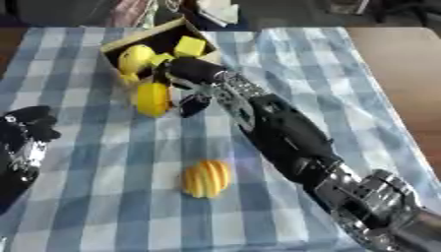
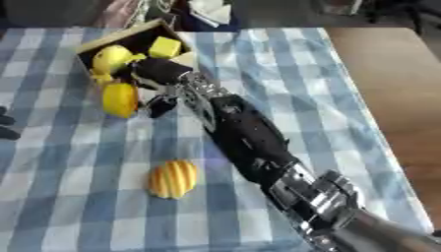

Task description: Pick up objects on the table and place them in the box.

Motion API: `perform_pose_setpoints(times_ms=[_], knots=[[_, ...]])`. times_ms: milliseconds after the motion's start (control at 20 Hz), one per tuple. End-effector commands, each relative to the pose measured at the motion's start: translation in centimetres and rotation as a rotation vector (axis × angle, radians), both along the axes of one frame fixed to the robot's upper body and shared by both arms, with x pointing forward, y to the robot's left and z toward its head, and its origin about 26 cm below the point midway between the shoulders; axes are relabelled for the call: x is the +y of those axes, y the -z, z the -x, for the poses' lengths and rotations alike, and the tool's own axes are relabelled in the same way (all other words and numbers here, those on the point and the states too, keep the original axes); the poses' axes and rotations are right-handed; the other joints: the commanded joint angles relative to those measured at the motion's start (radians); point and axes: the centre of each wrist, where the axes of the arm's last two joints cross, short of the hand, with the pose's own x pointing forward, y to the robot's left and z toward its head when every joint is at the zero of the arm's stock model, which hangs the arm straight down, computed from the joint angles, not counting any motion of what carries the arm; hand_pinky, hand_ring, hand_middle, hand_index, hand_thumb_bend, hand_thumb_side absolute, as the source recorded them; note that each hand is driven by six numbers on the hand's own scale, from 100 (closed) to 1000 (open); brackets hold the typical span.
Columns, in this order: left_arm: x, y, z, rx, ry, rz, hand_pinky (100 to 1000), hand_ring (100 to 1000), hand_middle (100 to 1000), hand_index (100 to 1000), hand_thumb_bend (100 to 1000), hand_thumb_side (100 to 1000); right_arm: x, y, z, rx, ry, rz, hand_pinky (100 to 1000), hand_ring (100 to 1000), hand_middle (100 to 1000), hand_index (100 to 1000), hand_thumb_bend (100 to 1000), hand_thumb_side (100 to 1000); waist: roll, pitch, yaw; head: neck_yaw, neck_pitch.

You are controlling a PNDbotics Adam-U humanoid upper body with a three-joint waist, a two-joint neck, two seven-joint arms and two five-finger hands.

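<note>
An open cardboard box (image 1: 138,35) stands at the far left of the checked cloth, holding a yellow round fruit (image 1: 134,56) and a yellow block (image 1: 189,47). My right arm stretches from the lower right up to the box, and my right hand (image 1: 196,73) is at the box's near corner. A yellow lemon-like fruit (image 1: 152,99) is just outside that corner, right beside the hand; whether the hand holds it is unclear. A ribbed orange-yellow croissant (image 1: 206,178) lies alone on the cloth, left of my forearm. My left hand (image 1: 27,130) hovers open at the left edge.
The blue-and-white checked cloth (image 1: 103,206) covers most of the table. Bare wooden tabletop (image 1: 405,74) shows on the right. White and dark clutter (image 1: 220,10) lies beyond the far edge behind the box.
</note>
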Motion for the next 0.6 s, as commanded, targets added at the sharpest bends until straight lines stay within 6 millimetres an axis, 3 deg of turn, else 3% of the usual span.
perform_pose_setpoints(times_ms=[50,350,550,600], knots=[[0.2,-1.0,0.0,-0.040,0.001,-0.002,714,580,613,771,224,671,-0.8,-2.6,-0.8,-0.020,0.050,-0.043,770,597,532,322,100,100,0.012,-0.012,0.004,-0.005,0.005],[0.0,-1.0,0.0,-0.035,0.016,-0.006,713,580,613,771,225,673,-2.4,-4.7,-2.1,-0.011,0.236,-0.130,769,592,528,321,100,100,0.009,-0.013,0.024,-0.015,0.005],[-0.3,-0.9,0.0,-0.031,0.033,-0.012,713,579,613,771,225,674,-3.2,-4.7,-2.7,-0.028,0.410,-0.152,769,599,532,328,100,100,0.003,-0.013,0.046,-0.028,0.001],[-0.3,-0.9,0.0,-0.030,0.037,-0.013,713,579,613,771,226,674,-3.3,-4.5,-2.9,-0.039,0.460,-0.153,770,603,540,369,100,100,0.003,-0.013,0.052,-0.031,0.001]])
